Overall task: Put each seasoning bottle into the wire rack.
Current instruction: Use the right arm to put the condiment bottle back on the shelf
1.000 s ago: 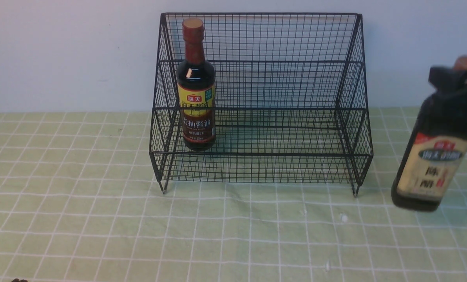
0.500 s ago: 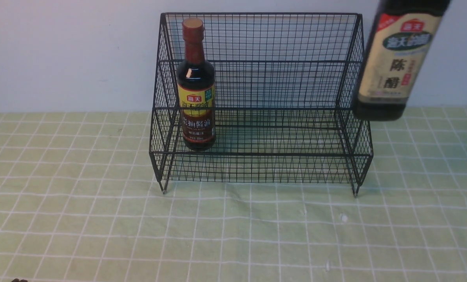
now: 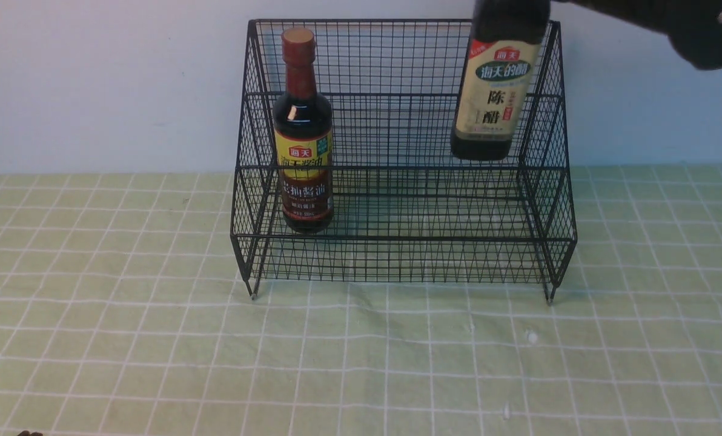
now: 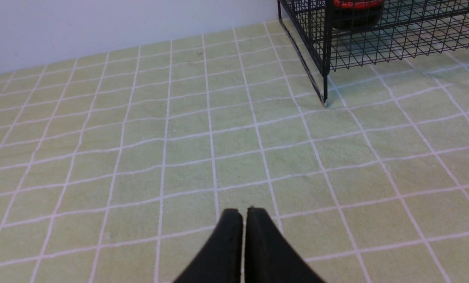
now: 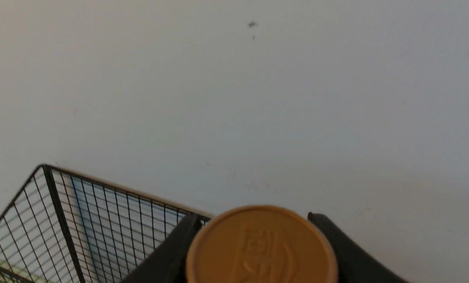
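Observation:
The black wire rack (image 3: 397,239) stands at the back of the table against the wall. The slim bottle with red neck wrap (image 3: 303,133) stands upright in its lower tier at the left. My right gripper (image 5: 254,220) is shut on the wider bottle with beige label (image 3: 495,97), whose tan cap (image 5: 261,245) sits between the fingers. That bottle hangs upright in the air over the rack's right side, its base above the lower tier. The right arm (image 3: 694,27) reaches in from the upper right. My left gripper (image 4: 243,212) is shut and empty, low over the cloth left of the rack.
A green checked cloth (image 3: 361,363) covers the table. A plain pale wall (image 3: 106,85) rises right behind the rack. The rack's front left foot (image 4: 324,103) and the slim bottle's base (image 4: 356,15) show in the left wrist view.
My right gripper has lifted the wider bottle off the table at the right, then carried it left, from beside the rack's right side to over its right half. The left arm has not moved.

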Tool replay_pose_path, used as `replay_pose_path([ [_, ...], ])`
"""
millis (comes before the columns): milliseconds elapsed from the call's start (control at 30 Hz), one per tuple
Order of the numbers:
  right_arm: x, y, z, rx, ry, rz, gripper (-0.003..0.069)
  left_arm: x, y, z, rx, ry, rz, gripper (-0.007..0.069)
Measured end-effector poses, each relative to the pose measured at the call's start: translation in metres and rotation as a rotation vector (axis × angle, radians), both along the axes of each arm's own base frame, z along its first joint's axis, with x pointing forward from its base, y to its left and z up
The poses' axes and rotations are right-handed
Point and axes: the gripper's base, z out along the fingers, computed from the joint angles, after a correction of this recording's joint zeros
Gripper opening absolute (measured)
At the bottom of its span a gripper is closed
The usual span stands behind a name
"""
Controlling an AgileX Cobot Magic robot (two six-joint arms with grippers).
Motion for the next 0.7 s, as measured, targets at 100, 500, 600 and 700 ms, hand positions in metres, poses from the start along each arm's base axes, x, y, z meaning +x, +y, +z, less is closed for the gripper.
replay_pose_path([
  [100, 0.007, 0.003, -0.018, -0.031, 0.075, 0.002, 0.0313, 0.000, 0.000, 0.000, 0.000, 0.000, 0.000, -0.0006],
  [500, 0.016, 0.007, -0.059, -0.107, 0.295, 0.009, 0.0313, 0.000, 0.000, 0.000, 0.000, 0.000, 0.000, -0.0006],
  [600, 0.016, 0.007, -0.059, -0.100, 0.304, 0.010, 0.0313, 0.000, 0.000, 0.000, 0.000, 0.000, 0.000, -0.0006],
  [700, 0.015, 0.007, -0.060, -0.093, 0.319, 0.010, 0.0328, 0.000, 0.000, 0.000, 0.000, 0.000, 0.000, -0.0006],
])
